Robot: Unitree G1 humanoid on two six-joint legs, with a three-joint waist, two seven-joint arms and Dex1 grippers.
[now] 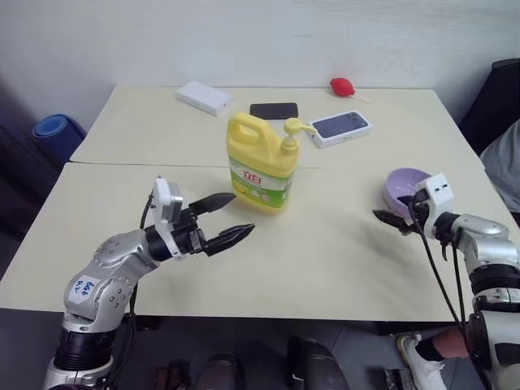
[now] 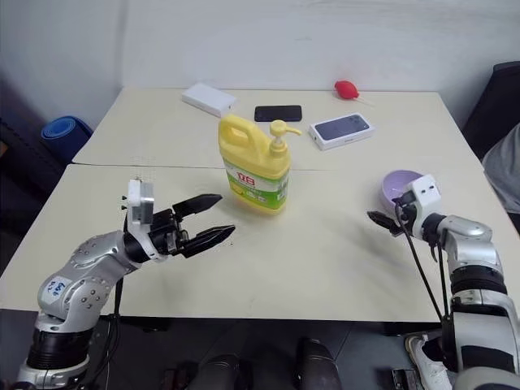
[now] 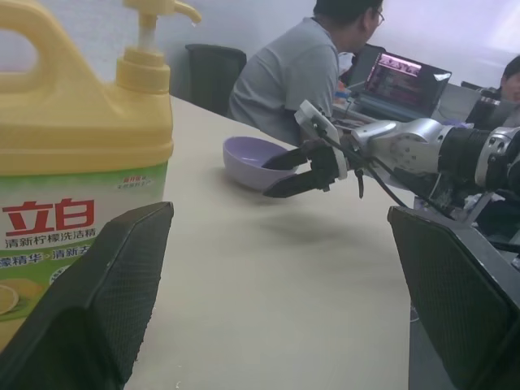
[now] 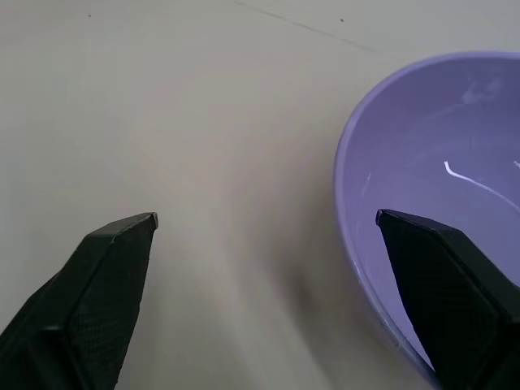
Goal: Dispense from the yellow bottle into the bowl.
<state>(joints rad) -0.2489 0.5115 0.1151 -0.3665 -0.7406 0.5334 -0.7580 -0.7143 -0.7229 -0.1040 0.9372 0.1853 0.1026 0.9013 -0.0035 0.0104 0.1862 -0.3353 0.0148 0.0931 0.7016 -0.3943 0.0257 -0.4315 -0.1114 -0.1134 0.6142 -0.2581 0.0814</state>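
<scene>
So the table (image 1: pixel 341 260) has one yellow bottle (image 1: pixel 262 166) and one purple bowl (image 1: pixel 404 185). Further back: two phones, a black one (image 1: pixel 274 110) and one lying on a white box (image 1: pixel 341 126), plus one white block (image 1: pixel 204 97) and one little red thing (image 1: pixel 342 85). Two people (image 3: pixel 296 69) sit behind, with one laptop (image 3: pixel 404 84).

A white box (image 1: pixel 204 97) lies at the far left of the cream surface (image 1: pixel 325 260). A black phone (image 1: pixel 274 110) lies flat just beside it, toward the middle. Further right, a second phone rests on a white box (image 1: pixel 341 127), set at an angle. A small red object (image 1: pixel 342 85) sits near the far edge. A blue roll (image 1: pixel 57 132) lies on the floor off the left side. A person in a grey shirt (image 3: pixel 296 69) sits at an open laptop (image 3: pixel 402 81).
</scene>
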